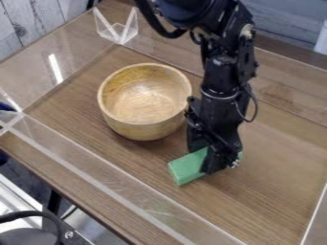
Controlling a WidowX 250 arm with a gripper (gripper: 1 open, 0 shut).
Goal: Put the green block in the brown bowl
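Looking down from my remote seat, I see the gripper (213, 159) pointing straight down at the green block (189, 168), its black fingers closed in around the block's right end. The block's visible left part sticks out from under the gripper and looks tipped, one end lower toward the bench (115, 163); I cannot tell whether it has left the wood. I read this as a grip on the block, jaws narrowed to its width. The brown bowl (144, 100) sits just beside the arm, to the left in my view and a little farther back, upright with its pale inside showing.
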